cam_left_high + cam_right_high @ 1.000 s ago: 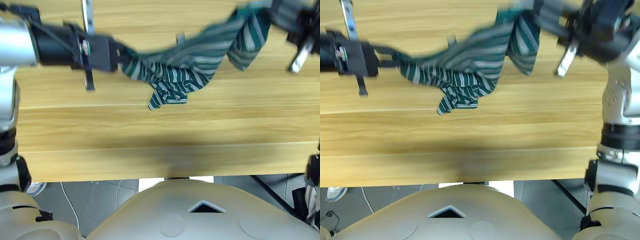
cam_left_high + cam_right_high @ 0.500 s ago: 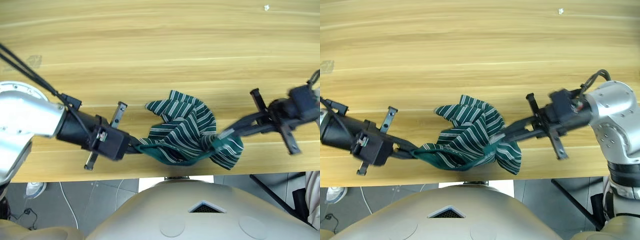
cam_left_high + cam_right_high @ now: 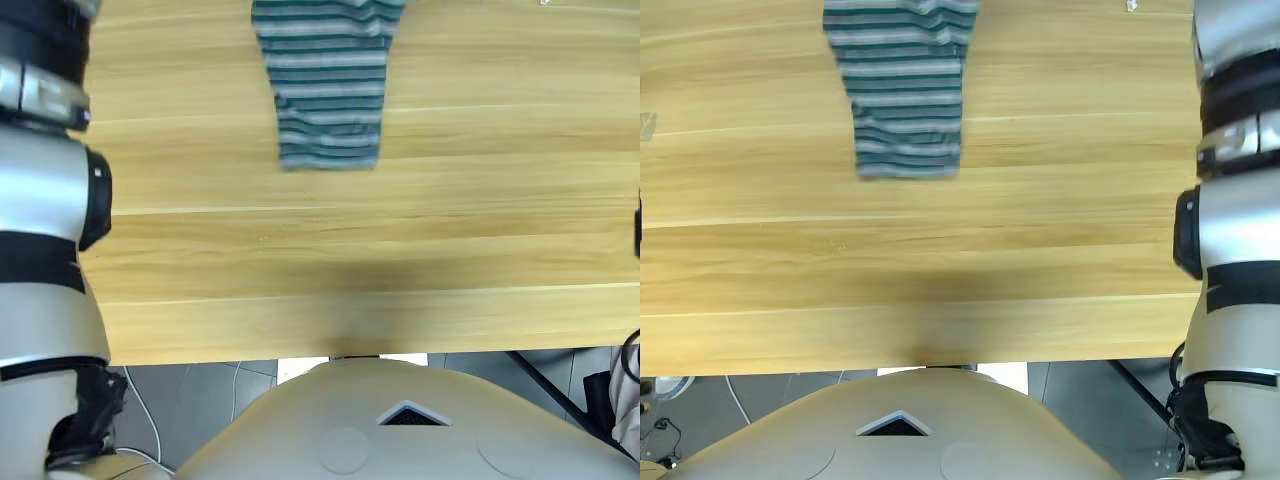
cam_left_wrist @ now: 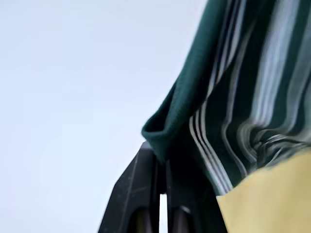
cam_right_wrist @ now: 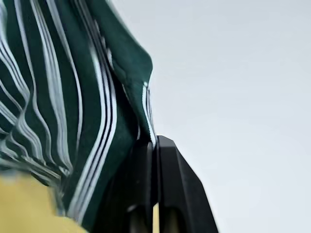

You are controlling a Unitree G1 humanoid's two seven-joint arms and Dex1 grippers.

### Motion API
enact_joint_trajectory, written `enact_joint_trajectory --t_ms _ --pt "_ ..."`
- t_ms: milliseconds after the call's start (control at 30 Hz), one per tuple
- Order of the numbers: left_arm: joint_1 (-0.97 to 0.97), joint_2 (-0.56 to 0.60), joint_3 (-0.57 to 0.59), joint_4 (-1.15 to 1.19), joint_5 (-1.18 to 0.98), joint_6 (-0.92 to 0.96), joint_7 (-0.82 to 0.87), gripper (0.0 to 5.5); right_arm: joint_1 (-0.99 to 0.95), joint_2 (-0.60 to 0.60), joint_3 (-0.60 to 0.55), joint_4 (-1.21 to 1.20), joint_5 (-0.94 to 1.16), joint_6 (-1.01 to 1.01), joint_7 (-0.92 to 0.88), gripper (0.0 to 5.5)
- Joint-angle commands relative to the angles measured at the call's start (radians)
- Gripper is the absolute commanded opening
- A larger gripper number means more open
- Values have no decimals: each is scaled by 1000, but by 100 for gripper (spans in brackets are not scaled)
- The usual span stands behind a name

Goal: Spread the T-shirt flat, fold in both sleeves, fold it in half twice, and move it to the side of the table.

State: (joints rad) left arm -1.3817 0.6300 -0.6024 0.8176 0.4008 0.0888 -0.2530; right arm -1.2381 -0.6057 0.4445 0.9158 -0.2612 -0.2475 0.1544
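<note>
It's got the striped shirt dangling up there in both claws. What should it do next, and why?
Probably lower both arms, laying the T-shirt out on the table. The left gripper and right gripper are each shut on its fabric, and it hangs in a narrow strip, not yet spread flat.

I read this site as a robotics lab or test room rather than a home. Indicators:

- The table (image 3: 400,250) is a long work surface in light wood-grain laminate.
- Below its near edge I see a grey tiled floor (image 3: 210,390) with a loose cable (image 3: 143,418) trailing across it.
- A black diagonal strut (image 3: 545,385) runs under the right corner.
- The wrist cameras show a plain pale surface (image 4: 73,97). I cannot tell whether it is wall or ceiling.
</note>
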Motion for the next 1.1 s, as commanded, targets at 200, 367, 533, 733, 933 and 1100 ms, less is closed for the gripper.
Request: enact_joint_trajectory --t_ms 200,367,533,733,933,1100 --pt "-259 -3 -31 503 231 -209 220 2 -223 13 67 378 -291 -229 -345 0" --pt "66 -47 -75 426 218 -438 -177 2 13 86 98 351 -279 -441 -39 0" --pt "819 88 -17 -531 -163 -266 -577 2 535 9 166 -203 9 -541 451 0" --pt "1082 240 185 -1123 -198 -59 -644 2 797 -204 14 -765 275 -299 599 0" --pt "1296 410 319 -1537 -232 102 -789 2 1083 -518 54 -1177 461 -188 820 0" --pt "1575 544 362 -1769 -239 148 -871 2 1193 -595 20 -1313 504 -114 896 0"
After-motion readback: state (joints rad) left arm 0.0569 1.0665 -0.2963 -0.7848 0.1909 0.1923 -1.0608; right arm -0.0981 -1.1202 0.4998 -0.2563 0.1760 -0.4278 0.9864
